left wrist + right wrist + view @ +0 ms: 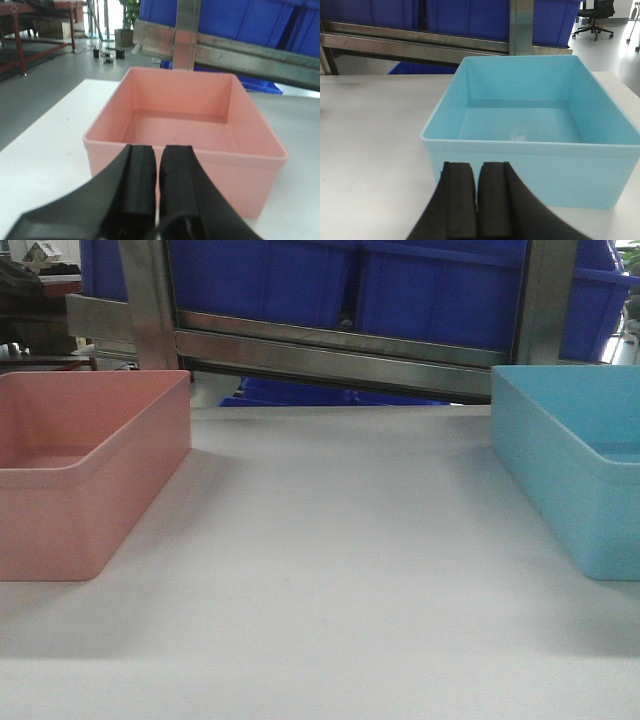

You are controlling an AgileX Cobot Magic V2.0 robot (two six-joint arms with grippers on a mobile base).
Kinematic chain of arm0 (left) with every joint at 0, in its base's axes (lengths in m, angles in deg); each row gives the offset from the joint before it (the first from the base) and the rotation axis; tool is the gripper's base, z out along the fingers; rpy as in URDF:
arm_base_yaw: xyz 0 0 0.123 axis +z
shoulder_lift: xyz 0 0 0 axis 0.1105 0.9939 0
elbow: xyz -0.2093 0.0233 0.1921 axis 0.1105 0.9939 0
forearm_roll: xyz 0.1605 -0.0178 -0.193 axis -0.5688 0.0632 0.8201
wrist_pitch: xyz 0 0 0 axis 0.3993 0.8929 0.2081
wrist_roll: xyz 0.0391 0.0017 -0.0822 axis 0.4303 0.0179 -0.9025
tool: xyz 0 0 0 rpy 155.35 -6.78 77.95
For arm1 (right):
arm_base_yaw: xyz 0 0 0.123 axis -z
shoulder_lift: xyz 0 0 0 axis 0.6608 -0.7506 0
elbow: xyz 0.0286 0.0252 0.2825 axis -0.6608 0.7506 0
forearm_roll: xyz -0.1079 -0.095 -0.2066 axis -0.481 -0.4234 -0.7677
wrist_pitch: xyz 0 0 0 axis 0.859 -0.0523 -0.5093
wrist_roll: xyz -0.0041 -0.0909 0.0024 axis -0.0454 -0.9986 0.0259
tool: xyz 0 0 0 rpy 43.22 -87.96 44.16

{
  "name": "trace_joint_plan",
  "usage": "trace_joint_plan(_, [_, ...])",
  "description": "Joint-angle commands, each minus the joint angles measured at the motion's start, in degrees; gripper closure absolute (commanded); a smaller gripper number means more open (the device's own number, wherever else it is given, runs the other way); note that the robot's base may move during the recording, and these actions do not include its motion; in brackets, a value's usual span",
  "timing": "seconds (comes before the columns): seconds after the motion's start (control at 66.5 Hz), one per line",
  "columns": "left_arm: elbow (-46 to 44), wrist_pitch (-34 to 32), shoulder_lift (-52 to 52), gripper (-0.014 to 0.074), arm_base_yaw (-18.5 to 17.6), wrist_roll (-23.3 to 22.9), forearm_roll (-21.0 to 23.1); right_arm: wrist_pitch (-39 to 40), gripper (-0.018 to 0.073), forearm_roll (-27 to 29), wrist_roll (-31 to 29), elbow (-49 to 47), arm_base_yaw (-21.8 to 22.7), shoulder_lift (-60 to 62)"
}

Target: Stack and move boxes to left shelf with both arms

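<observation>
From the front camera I see both boxes at once, and it is the only view that does. The pink box (90, 475) sits at the left edge of the white table (330, 580) and the blue box (570, 475) at the right edge. They are well apart, with bare tabletop between them. Behind the table the steel rack (330, 352) runs across the picture, its front bar sloping a little, with dark blue crates (420, 285) on it. Both boxes stand upright on the table, near the rack but not on it.

The left wrist camera adds what the front one cannot give me, my left gripper (159, 152). Its two black fingers are drawn almost together, with only a thin slit between the pads and nothing held. It hangs just in front of the pink box's near wall, and I cannot tell whether it touches. I can look down into the box here, and its floor is bare. A concrete floor and a red-framed bench (20, 30) show off to the left.

The right wrist camera shows the right gripper (477, 172) in the same pose at the blue box's near wall. Its pads are pressed together and grip nothing. The inside of the blue box is bare too. An office chair (595, 20) stands far back on the right.
</observation>
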Motion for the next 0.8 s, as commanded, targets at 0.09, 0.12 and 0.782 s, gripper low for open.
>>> trace_joint_plan(0.09, [1.31, -14.40, -0.94, 0.0586, 0.04, 0.04, 0.13, 4.96, 0.0503, 0.03, -0.31, -1.06, 0.27, 1.19])
trace_joint_plan(0.12, [0.73, -15.75, -0.94, 0.0586, 0.04, 0.04, 0.13, 4.96, 0.0503, 0.03, -0.31, -1.06, 0.27, 1.19])
trace_joint_plan(0.782, [-54.22, 28.36, 45.91, 0.0234, 0.04, 0.13, -7.02, 4.96, 0.0503, 0.03, -0.31, -1.06, 0.27, 1.19])
